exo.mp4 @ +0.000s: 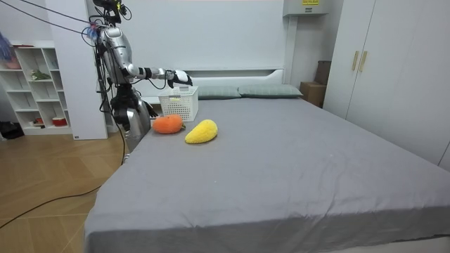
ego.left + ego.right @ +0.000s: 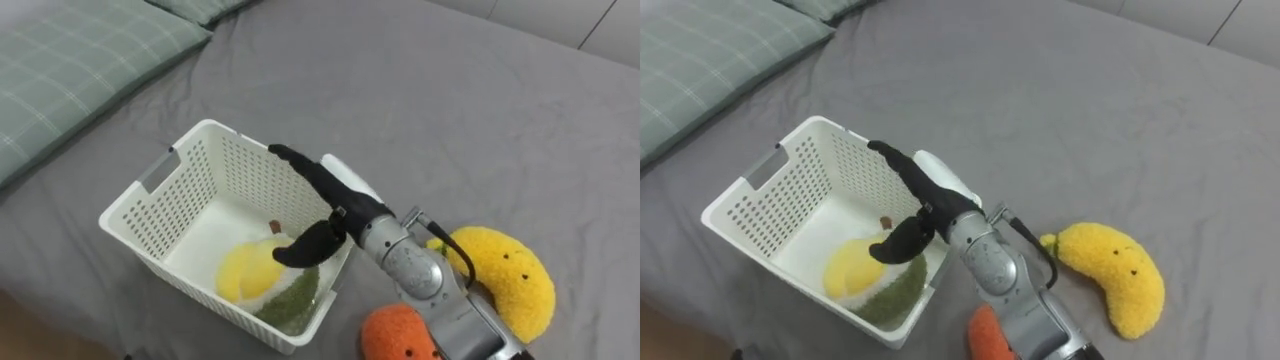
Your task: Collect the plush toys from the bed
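One white basket [image 2: 235,165] sits on the grey bed [image 2: 450,120], with a yellow toy [image 2: 245,270] inside it lying against a green piece [image 2: 290,300]; whether these are one item or two cannot be told. Two toys lie on the bed just outside the basket: one yellow banana toy [image 2: 505,275] and one orange toy [image 2: 395,335]. The right hand [image 2: 335,220] hangs over the basket, fingers straight and spread, holding nothing. Two checked pillows lie nearby.
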{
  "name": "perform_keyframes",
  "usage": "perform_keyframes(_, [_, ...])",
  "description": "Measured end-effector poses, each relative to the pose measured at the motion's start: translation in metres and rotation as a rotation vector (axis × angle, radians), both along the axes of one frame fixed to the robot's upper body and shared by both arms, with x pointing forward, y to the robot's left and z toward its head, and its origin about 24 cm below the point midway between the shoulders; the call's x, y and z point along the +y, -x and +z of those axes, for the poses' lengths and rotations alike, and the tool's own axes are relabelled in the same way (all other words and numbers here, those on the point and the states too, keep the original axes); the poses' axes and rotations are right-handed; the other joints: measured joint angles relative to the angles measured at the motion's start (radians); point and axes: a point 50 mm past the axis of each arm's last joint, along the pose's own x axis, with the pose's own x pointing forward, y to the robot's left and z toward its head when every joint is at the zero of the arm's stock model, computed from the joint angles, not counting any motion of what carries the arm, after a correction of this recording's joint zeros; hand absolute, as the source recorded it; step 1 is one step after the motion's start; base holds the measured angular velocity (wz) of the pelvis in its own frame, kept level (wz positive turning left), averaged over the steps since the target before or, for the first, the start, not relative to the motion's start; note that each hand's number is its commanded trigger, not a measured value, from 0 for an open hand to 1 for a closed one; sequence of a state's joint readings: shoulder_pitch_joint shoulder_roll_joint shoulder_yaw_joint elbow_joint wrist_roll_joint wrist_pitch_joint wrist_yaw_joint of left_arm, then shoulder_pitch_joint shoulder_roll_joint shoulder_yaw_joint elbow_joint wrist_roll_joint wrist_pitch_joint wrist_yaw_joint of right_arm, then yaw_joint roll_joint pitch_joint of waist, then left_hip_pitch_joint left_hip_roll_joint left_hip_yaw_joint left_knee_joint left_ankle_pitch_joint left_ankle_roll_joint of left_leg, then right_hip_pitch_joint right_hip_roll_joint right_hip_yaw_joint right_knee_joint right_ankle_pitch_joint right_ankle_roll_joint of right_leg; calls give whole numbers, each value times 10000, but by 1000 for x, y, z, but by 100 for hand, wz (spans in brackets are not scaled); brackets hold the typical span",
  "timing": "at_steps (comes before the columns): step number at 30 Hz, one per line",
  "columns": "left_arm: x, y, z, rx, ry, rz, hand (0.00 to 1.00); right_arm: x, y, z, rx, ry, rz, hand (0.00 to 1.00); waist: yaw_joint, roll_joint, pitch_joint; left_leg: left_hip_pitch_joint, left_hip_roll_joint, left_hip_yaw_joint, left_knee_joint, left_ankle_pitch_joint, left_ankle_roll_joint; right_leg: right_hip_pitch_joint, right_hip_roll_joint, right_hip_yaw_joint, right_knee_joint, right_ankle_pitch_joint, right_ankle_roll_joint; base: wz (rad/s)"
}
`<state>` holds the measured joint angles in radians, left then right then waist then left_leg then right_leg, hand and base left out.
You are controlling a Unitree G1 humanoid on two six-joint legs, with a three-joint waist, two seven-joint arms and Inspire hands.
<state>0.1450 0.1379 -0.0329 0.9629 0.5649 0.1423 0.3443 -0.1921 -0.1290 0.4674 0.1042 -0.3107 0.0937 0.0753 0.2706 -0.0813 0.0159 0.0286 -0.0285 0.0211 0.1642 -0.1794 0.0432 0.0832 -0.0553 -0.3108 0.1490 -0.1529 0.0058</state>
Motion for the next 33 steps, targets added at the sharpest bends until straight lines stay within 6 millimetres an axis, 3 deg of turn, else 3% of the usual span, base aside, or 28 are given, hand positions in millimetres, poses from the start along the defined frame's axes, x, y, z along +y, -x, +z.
perform_keyframes(6, [5,14,-2,212,-3,635,0,-29,-5,1,-468,-320,-1845,0,-461,-117,-90,37,-2,67,29,2,2,17,5,33,7,0,0,-1])
perform_keyframes(16, [7,31,-4,500,-42,1138,0,-78,-3,-13,-492,-556,-4598,0,-1097,-102,-110,216,135,361,-34,-2,0,41,54,344,24,34,-23,-8])
perform_keyframes(26, [5,41,-6,728,175,1578,0,-116,-2,-26,109,-517,-6025,0,-1297,-164,-149,374,154,486,-65,-3,-3,157,69,422,34,35,-25,-2])
perform_keyframes(33, [14,51,-4,955,-13,1689,0,-143,6,-52,1106,130,-7101,0,-1283,-390,-187,171,160,505,-41,-2,-4,-36,72,427,46,38,-29,0])
